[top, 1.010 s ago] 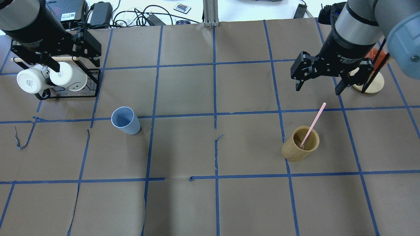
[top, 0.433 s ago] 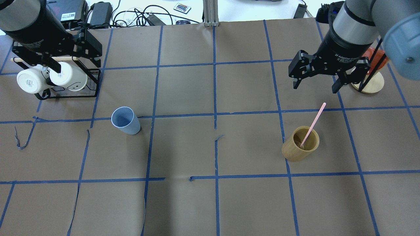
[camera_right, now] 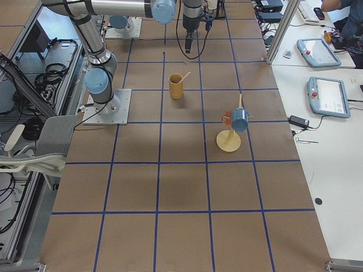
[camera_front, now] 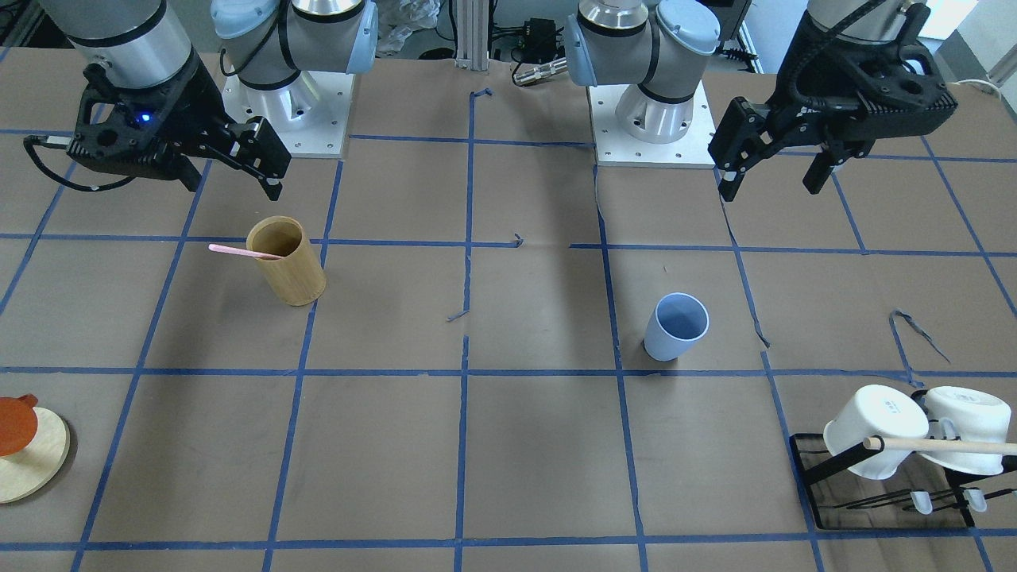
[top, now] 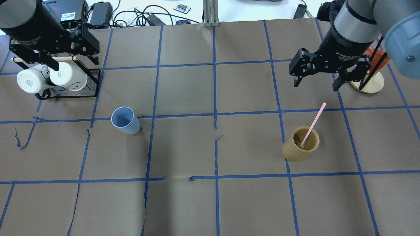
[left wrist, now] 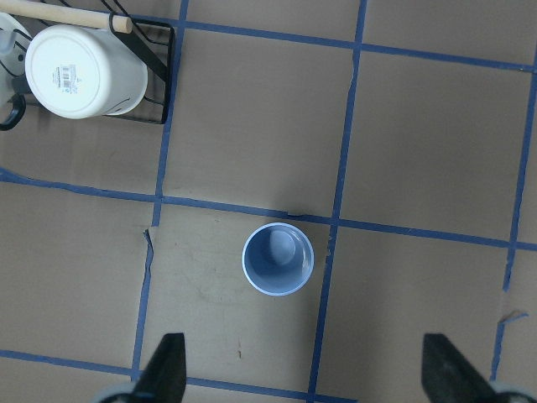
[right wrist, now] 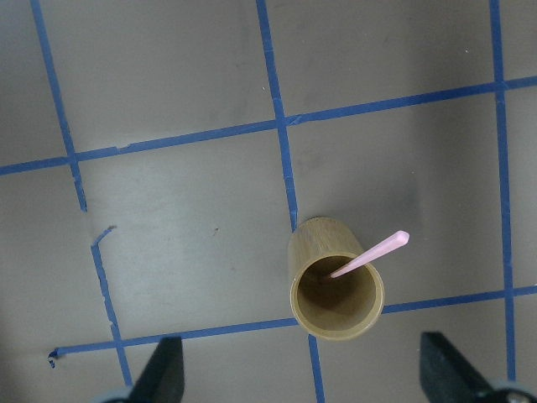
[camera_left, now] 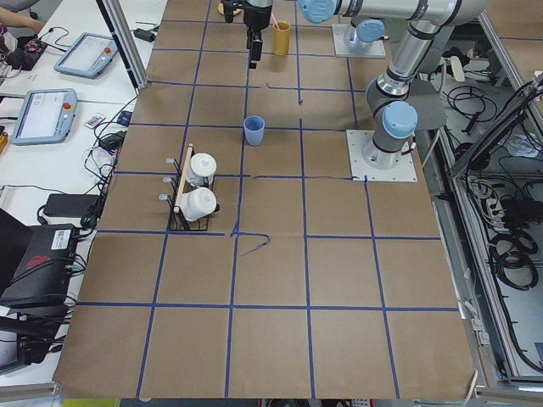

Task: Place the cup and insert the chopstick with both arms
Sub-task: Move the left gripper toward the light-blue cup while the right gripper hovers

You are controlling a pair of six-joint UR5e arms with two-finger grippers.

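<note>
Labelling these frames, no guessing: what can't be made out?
Chopstick lower end: lost in the bamboo cup's dark inside, all views.
Orange item: cut by the front view's left edge; overhead, the right arm covers part.
White mug label: left wrist view, print too small to read.

Counter (top: pixel 183 203): brown paper, blue tape grid. Loose torn tape strip (top: pixel 19 144) well apart from left fingers (top: pixel 53 65). Black wire rack (camera_front: pixel 830 461) beyond left fingers, farther from robot base, near counter's left end. Two white mugs (top: pixel 29 82) (top: pixel 69 77) on rack, lying sideways under wooden dowel (camera_front: pixel 945 446). Round wooden stand (top: pixel 370 86) beyond right fingers (top: pixel 338 83), toward right end; orange cup (camera_front: pixel 12 421) and blue mug (camera_right: pixel 239 120) on it. Cables (top: pixel 131 16), remote (top: pixel 182 7) past counter's far edge.
</note>
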